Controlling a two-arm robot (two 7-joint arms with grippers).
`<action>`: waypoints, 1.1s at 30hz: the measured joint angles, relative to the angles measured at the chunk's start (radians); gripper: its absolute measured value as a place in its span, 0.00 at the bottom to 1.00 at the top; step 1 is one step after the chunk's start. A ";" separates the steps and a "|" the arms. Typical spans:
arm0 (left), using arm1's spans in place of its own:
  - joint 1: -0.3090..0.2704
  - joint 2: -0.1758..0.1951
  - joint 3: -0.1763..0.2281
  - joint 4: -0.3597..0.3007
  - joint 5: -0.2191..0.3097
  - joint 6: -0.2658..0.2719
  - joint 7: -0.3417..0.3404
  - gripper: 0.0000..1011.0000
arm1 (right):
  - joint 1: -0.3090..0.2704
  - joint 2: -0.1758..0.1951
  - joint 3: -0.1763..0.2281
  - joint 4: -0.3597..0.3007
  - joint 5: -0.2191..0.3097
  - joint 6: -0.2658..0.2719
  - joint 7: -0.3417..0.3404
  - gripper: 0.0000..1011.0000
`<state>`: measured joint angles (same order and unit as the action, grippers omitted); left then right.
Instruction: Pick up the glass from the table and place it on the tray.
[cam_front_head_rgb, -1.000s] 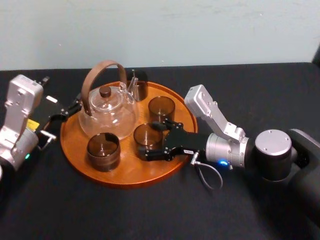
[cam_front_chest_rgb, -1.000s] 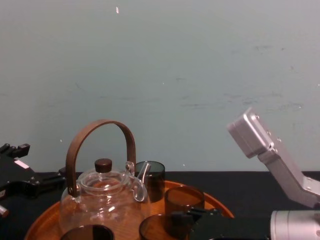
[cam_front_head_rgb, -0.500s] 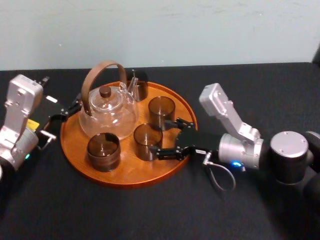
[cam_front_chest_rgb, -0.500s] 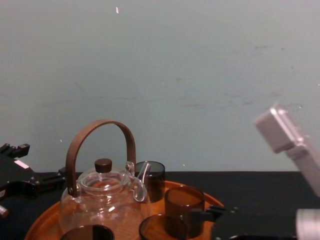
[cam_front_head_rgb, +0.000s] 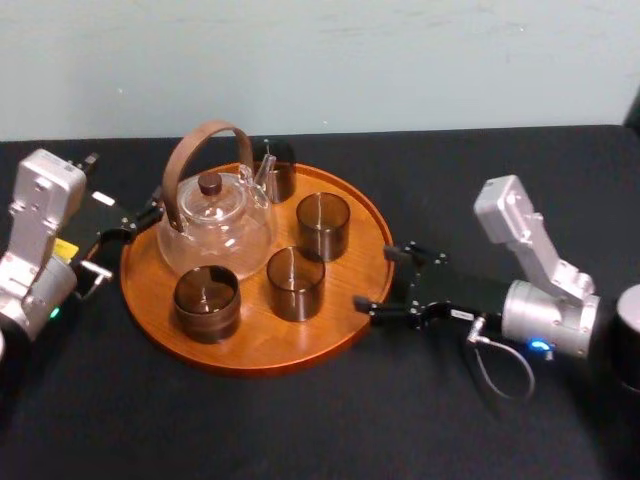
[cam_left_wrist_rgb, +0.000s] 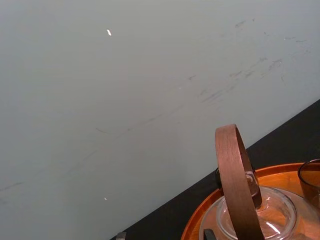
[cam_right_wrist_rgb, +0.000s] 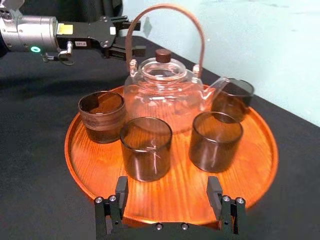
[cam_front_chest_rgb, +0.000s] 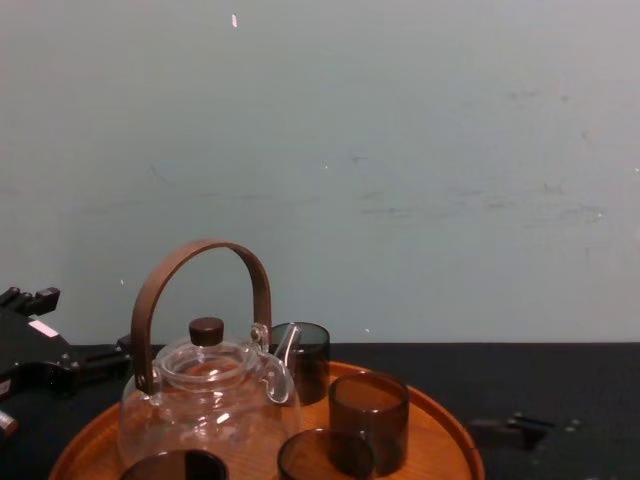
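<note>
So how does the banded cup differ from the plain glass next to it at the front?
The banded cup has a dark opaque band round its lower half; the plain glass is smoky see-through throughout. The plain glass stands nearer the open right claw, which is at the right edge of the tray; the banded cup nearer the left claw, at its left. Both stand upright on the tray, untouched.

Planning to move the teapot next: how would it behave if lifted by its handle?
Probably fragile: the teapot is clear glass. Lifted by its tall looped handle, it might swing. It looks empty, so probably light.
</note>
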<state>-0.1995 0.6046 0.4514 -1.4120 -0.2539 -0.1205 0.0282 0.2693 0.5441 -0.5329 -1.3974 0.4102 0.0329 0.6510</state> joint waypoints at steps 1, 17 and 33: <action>0.000 0.000 0.000 0.000 0.000 0.000 0.000 0.99 | -0.010 0.011 0.010 -0.007 0.009 -0.005 0.002 0.99; 0.000 0.000 0.000 0.000 0.000 0.000 0.000 0.99 | -0.031 0.001 0.132 0.014 0.069 -0.058 -0.097 0.99; 0.000 0.000 0.000 0.000 0.000 0.000 0.000 0.99 | 0.028 -0.148 0.221 0.142 -0.008 -0.110 -0.344 0.99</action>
<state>-0.1995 0.6046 0.4514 -1.4120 -0.2539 -0.1205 0.0283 0.2977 0.3960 -0.3123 -1.2554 0.4018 -0.0776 0.3071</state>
